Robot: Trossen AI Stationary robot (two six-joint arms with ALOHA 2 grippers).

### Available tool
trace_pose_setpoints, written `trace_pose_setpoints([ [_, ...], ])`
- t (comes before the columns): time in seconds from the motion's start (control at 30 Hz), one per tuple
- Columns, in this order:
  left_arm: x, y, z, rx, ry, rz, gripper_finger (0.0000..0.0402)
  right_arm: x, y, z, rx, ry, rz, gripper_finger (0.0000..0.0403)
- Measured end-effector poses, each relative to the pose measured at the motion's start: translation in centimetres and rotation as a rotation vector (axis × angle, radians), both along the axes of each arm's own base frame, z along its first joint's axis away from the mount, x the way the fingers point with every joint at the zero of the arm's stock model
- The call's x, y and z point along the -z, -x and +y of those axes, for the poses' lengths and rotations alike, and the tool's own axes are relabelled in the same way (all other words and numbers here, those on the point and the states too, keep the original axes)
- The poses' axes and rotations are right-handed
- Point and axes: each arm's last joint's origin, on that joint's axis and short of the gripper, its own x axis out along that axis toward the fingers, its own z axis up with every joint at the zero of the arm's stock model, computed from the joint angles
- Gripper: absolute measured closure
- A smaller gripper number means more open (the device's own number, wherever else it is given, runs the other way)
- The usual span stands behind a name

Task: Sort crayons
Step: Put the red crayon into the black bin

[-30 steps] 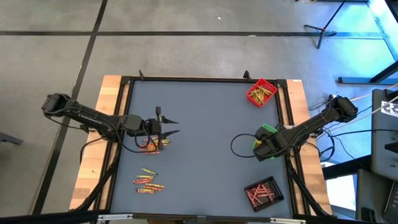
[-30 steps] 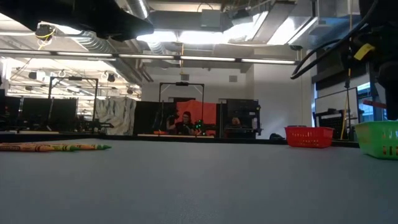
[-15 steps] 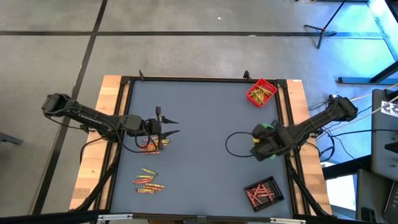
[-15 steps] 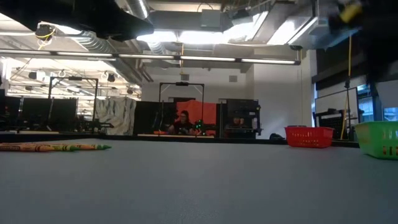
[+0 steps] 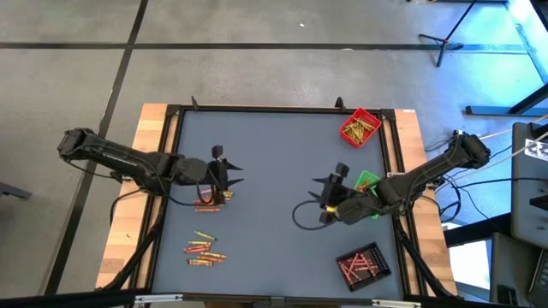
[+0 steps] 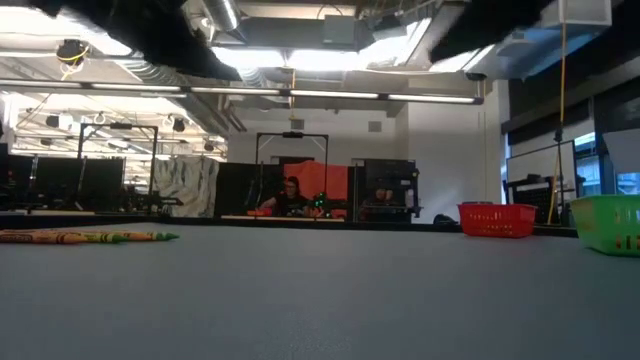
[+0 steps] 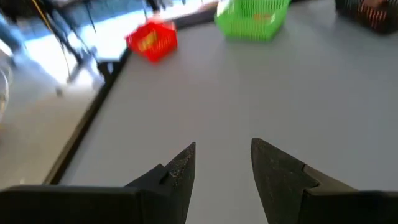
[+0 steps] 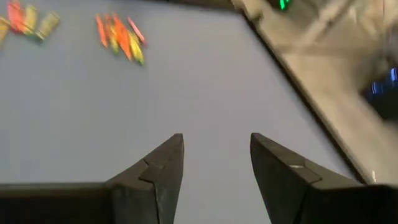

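On the grey table (image 5: 274,171) we see the crayons (image 5: 205,246) still to be sorted in two loose clusters on the left side: one at about 8 o'clock near the front edge, another (image 5: 205,202) higher up, right under our left pincer (image 5: 229,174). That pincer hangs over the upper cluster with its fingers (image 7: 180,171) spread and nothing between them. Our right pincer (image 5: 325,198) sits toward 3 o'clock of the table's middle, just beside the green tray (image 5: 368,182), fingers (image 8: 163,168) parted and empty, pointing toward the crayons. The red tray (image 5: 360,127) at 1 o'clock and the black tray (image 5: 363,263) at 5 o'clock already hold sticks.

We judge the crayons light, stiff and brittle, with waxy sides that may slip or roll. We would take one across its middle, fingers square to its length, picking a stick at the cluster's edge so neighbours are not dragged along.
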Motion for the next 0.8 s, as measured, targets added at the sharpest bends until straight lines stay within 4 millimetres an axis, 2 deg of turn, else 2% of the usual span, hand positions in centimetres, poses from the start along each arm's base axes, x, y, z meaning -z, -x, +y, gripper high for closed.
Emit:
trace_pose_setpoints([
  [0.17, -1.5, 1.1, 0.2, -0.064, 0.052, 0.22, 0.0262, -0.3, -1.4, -0.1, -0.111, 0.068, -0.081, 0.0219],
  [0.33, -2.2, 2.5, 0.4, -0.137, 0.099, 0.37, 0.0262, -0.3, -2.3, -1.0, -0.227, 0.042, -0.126, 0.0219],
  [0.6, -0.9, 3.2, 1.4, -0.201, 0.221, 0.565, 0.0262, 0.6, -4.0, -2.3, -0.418, 0.026, -0.266, 0.0219],
  [0.8, 0.9, 2.2, 2.1, -0.235, 0.256, 0.71, 0.0262, 0.9, -5.1, -2.4, -0.446, 0.072, -0.325, 0.0219],
])
